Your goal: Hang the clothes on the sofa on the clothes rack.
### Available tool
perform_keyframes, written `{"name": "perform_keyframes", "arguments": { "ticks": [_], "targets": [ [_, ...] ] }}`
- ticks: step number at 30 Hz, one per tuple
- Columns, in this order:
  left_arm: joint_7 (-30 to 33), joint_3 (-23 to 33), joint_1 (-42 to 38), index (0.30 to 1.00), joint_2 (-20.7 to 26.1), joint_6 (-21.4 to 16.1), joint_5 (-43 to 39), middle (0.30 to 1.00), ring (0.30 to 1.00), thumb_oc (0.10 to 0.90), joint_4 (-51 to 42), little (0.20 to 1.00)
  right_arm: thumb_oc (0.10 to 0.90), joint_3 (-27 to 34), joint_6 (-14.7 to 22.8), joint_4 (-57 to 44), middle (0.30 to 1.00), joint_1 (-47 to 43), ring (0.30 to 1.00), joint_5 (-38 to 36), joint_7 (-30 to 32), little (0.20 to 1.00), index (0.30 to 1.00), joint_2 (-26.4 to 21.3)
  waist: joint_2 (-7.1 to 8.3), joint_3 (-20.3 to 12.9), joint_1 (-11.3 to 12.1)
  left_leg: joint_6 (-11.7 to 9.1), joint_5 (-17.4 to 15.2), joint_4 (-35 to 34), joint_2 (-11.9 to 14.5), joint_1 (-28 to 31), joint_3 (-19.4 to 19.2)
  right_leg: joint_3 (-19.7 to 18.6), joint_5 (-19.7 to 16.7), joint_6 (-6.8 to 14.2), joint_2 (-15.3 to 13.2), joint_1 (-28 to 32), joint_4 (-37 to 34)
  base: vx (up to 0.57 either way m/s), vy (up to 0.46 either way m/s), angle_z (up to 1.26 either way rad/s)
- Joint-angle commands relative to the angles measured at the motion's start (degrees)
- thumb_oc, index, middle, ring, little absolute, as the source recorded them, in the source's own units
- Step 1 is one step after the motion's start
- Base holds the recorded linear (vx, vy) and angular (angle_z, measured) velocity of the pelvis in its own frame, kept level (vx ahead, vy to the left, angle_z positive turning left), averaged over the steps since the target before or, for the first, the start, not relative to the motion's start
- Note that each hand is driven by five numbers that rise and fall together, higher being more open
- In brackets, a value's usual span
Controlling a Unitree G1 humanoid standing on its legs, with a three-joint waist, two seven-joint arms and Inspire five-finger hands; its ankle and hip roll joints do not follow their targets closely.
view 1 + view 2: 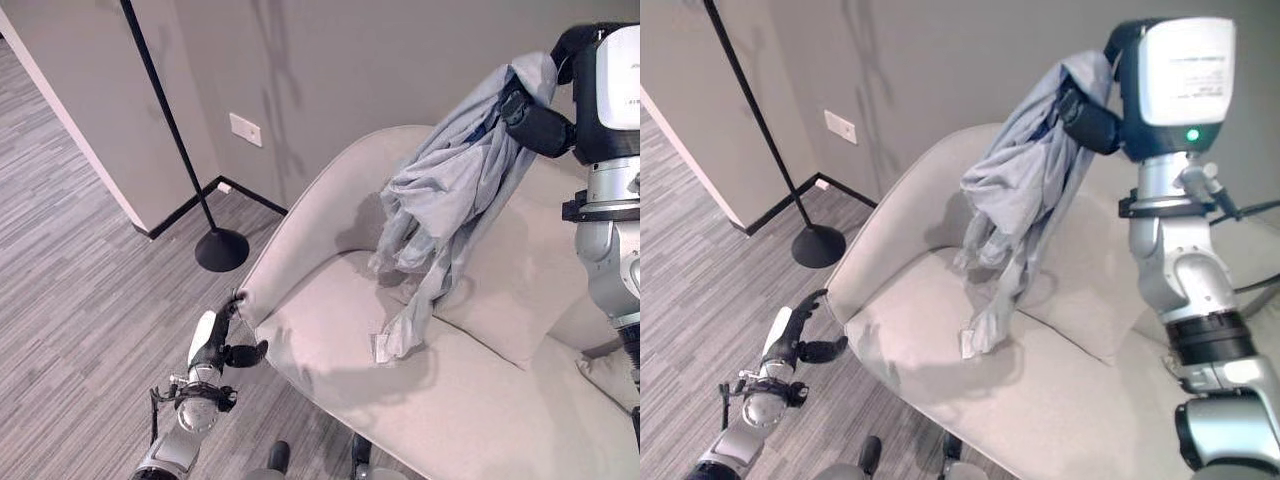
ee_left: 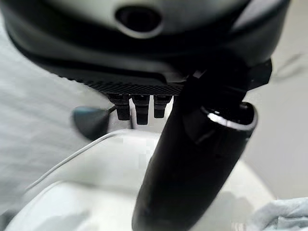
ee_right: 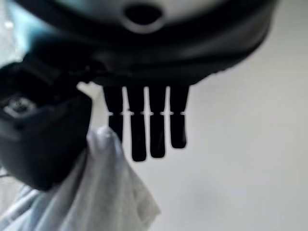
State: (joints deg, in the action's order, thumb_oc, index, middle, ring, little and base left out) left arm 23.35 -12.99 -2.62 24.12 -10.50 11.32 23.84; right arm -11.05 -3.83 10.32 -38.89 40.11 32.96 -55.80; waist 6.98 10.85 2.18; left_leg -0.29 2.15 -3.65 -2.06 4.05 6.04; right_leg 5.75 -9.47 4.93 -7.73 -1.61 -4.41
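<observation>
Garment [image 1: 455, 190]: in the left eye view, I have it lifted off the sofa [image 1: 330, 330], pinched high in the right hand [image 1: 535, 115]; its lower end touches the seat. Pick-up done; carry and hanging remain. The clothes rack [image 1: 175, 130], a black pole on a round base, stands on the floor beside the sofa.

Right eye view: pale blue-grey cloth hanging in crumpled folds. Left hand [image 1: 795, 340] is low beside the sofa's edge, fingers relaxed, holding nothing.

Left wrist view: thumb close up, fingers straight.

Right wrist view: cloth is trapped between the thumb and the nearest of the straight fingers [image 3: 144, 125].
</observation>
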Motion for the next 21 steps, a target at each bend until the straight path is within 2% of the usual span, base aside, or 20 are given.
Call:
{"name": "perform_keyframes", "arguments": {
  "ticks": [1,5,9,15,16,17,19,20,21],
  "targets": [
    [10.0,-1.9,-3.8,0.900,2.6,-6.3,5.3,0.900,0.900,0.800,-4.0,0.900,0.400,1.0,0.5,-1.6,0.300,-6.7,0.300,-0.7,5.6,0.300,0.300,-3.3,2.21,-11.7,0.8,1.4,-7.9,2.3,-0.7,-1.8,-0.1,1.5,6.6,4.3,-3.9,-2.1,7.9,0.01,0.018,-0.20],
    [13.6,-2.3,-8.3,0.900,3.1,-6.9,6.7,0.900,0.900,0.800,-8.6,0.900,0.400,0.7,1.0,-3.7,0.300,-8.6,0.300,-1.4,6.6,0.300,0.300,-2.9,2.42,-12.7,-0.3,1.5,-8.1,2.1,-0.7,-1.2,-0.9,0.8,6.5,4.5,-4.0,-2.0,7.9,-0.01,0.020,-0.20],
    [14.1,-5.1,-14.1,0.900,1.9,-7.2,6.9,0.900,0.900,0.800,-10.1,0.900,0.400,-1.2,1.2,-4.1,0.300,-12.9,0.300,-2.4,7.1,0.300,0.300,-1.7,2.54,-13.5,-1.5,1.7,-8.3,1.8,-0.8,-0.4,-1.6,-0.1,6.4,4.5,-4.0,-2.0,8.3,0.01,0.019,-0.11],
    [11.4,-11.2,-18.6,0.900,-3.1,-7.9,4.2,0.900,0.900,0.800,-7.2,0.900,0.400,-4.5,1.0,-3.1,0.300,-19.6,0.300,-3.9,7.4,0.300,0.300,-0.6,2.47,-13.9,-2.7,1.9,-8.0,1.6,-1.0,0.1,-2.5,-1.1,5.8,4.4,-4.0,-2.3,8.5,-0.01,0.012,-0.07],
    [9.4,-13.7,-20.1,0.900,-5.2,-8.3,2.1,0.900,0.900,0.800,-6.4,0.900,0.400,-5.2,1.0,-2.9,0.300,-21.5,0.300,-4.6,7.5,0.300,0.300,0.3,2.52,-14.1,-3.1,2.0,-8.0,1.5,-1.1,0.2,-2.6,-1.3,5.8,4.4,-4.0,-2.3,8.4,-0.03,0.004,-0.08],
    [9.4,-13.7,-20.3,0.900,-5.3,-8.4,2.0,0.900,0.900,0.800,-6.2,0.900,0.400,-5.5,1.0,-2.8,0.300,-21.8,0.300,-4.7,7.6,0.300,0.300,0.2,2.39,-14.0,-3.1,2.0,-8.0,1.5,-1.1,0.2,-2.6,-1.3,5.8,4.3,-4.0,-2.4,8.4,0.01,0.006,-0.11],
    [6.4,-16.7,-21.2,0.900,-7.8,-9.2,-2.3,0.900,0.900,0.800,-6.0,0.900,0.400,-6.3,1.0,-3.0,0.300,-23.9,0.300,-5.1,7.7,0.300,0.300,0.9,2.31,-14.0,-3.6,2.1,-8.0,1.4,-1.1,0.3,-2.8,-1.6,5.8,4.2,-3.9,-2.4,8.5,0.00,0.008,-0.10],
    [3.2,-19.1,-21.4,0.900,-9.8,-9.7,-7.1,0.900,0.900,0.800,-6.1,0.900,0.400,-7.1,0.7,-2.8,0.300,-25.6,0.300,-5.0,7.6,0.300,0.300,1.4,2.31,-14.1,-3.9,2.2,-8.0,1.4,-1.2,0.4,-2.9,-1.8,5.7,4.2,-3.9,-2.5,8.6,0.00,0.009,-0.06],
    [3.1,-19.0,-21.6,0.900,-9.9,-9.8,-7.2,0.900,0.900,0.800,-6.0,0.900,0.400,-7.3,0.7,-2.7,0.300,-25.9,0.300,-5.0,7.6,0.300,0.300,1.4,2.22,-14.0,-3.9,2.2,-8.0,1.4,-1.1,0.4,-3.0,-1.8,5.7,4.2,-3.9,-2.5,8.6,0.00,0.010,-0.04]
  ]
}}
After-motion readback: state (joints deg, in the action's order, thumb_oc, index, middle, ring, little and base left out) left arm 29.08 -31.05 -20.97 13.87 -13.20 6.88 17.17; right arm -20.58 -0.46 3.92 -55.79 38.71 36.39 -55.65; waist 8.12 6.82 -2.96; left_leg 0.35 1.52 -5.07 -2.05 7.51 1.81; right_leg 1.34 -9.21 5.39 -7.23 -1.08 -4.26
